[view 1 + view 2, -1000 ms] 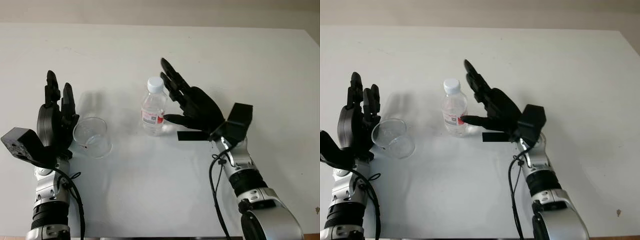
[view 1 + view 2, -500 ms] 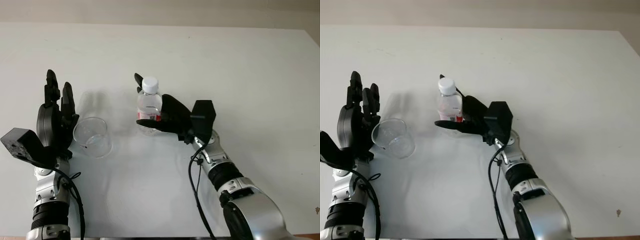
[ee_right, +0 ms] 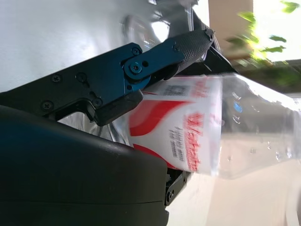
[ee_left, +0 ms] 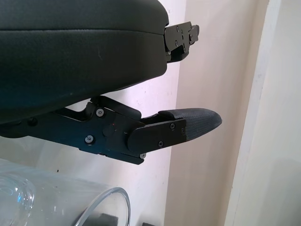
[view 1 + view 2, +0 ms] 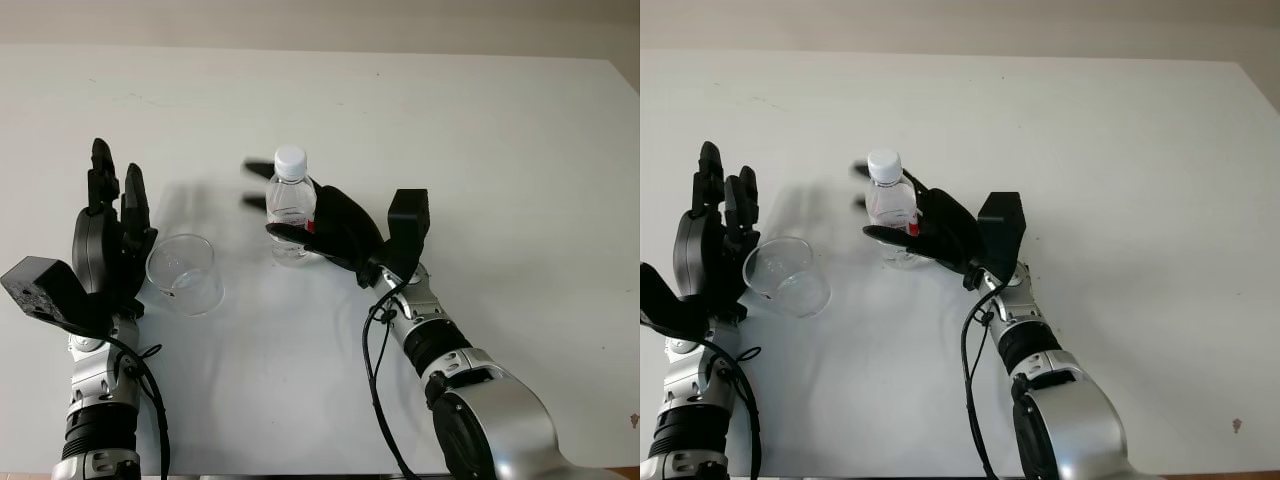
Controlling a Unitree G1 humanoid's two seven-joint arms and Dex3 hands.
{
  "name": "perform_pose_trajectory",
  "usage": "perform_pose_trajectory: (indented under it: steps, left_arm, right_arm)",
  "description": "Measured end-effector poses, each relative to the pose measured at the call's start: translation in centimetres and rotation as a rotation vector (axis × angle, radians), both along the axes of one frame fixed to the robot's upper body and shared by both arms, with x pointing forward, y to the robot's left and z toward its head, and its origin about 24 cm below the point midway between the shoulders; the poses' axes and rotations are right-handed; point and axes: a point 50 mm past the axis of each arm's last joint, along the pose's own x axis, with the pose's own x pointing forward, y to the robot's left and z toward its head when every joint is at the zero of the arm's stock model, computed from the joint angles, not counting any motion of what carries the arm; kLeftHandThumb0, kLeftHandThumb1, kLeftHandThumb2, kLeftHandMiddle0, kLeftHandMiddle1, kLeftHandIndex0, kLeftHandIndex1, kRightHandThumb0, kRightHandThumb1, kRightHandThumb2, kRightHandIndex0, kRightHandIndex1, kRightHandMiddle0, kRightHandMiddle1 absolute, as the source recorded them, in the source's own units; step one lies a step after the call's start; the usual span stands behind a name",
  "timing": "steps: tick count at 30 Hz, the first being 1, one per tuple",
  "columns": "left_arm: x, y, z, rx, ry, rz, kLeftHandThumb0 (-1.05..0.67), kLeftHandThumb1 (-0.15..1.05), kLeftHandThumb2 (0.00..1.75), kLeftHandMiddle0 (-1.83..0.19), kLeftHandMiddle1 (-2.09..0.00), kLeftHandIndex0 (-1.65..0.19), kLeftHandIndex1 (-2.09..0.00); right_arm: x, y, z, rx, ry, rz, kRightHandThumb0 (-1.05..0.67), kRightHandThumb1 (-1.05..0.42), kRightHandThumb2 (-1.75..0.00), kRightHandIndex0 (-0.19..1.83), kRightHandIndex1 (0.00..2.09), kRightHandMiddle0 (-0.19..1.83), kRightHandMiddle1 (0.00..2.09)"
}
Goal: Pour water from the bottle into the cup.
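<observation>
Right hand (image 5: 318, 222) is closing around the bottle (image 5: 291, 205), fingers still reaching out past its red-and-white label, the bottle upright on the white tabletop (image 5: 480, 150) near the middle, white cap on top. The clear cup (image 5: 184, 274) stands to the left of it, well apart. Left hand (image 5: 108, 240) is open, holding nothing, palm just beside the cup's outer side.

1 bottle (image 5: 291, 205), white cap. 1 clear cup (image 5: 185, 274). 1 table (image 5: 480, 130). 2 black hands: left hand (image 5: 108, 245), right hand (image 5: 335, 225).
</observation>
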Motion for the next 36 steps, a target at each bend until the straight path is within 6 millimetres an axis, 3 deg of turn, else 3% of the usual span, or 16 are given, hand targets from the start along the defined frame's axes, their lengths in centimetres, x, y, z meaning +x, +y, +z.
perform_pose_trajectory:
  steps: [7, 15, 27, 31, 34, 36]
  left_arm:
    - [0.1, 0.0, 0.1, -0.001, -0.001, -0.002, -0.62, 1.05, 0.56, 0.06, -0.05, 0.18, -0.04]
    - [0.2, -0.1, 0.1, 0.001, 0.004, 0.0, -0.62, 1.05, 0.56, 0.06, -0.05, 0.18, -0.05]
    - [0.4, 0.0, 0.1, 0.001, -0.002, -0.003, -0.63, 1.05, 0.54, 0.07, -0.05, 0.16, -0.06]
    - [0.4, 0.0, 0.1, 0.002, -0.002, 0.004, -0.62, 1.05, 0.54, 0.07, -0.05, 0.16, -0.06]
    - [0.4, 0.0, 0.1, 0.002, -0.002, 0.004, -0.61, 1.05, 0.57, 0.06, -0.06, 0.16, -0.06]
    - [0.4, -0.1, 0.1, 0.003, -0.002, 0.004, -0.61, 1.05, 0.57, 0.05, -0.06, 0.16, -0.06]
  right_arm:
    - [-0.2, 0.3, 1.6, -0.087, -0.108, 0.096, -0.5, -1.05, -0.15, 1.8, 2.09, 1.73, 2.09]
    - [-0.9, 0.6, 2.6, -0.146, -0.198, 0.192, -0.45, -1.05, -0.27, 1.76, 2.09, 1.67, 2.09]
    - [0.4, -0.9, 3.2, -0.147, -0.324, -0.173, -0.43, -1.05, -0.49, 1.83, 2.09, 1.79, 2.09]
    - [2.0, -1.3, 5.4, -0.245, -0.452, -0.299, -0.39, -1.05, -0.51, 1.72, 2.09, 1.45, 2.09]
    - [2.7, -0.8, 7.9, -0.326, -0.606, -0.341, -0.39, -1.05, -0.42, 1.38, 2.09, 1.07, 2.09]
    - [2.9, -0.1, 9.0, -0.414, -0.735, -0.364, -0.4, -1.05, -0.38, 1.26, 2.09, 0.95, 2.09]
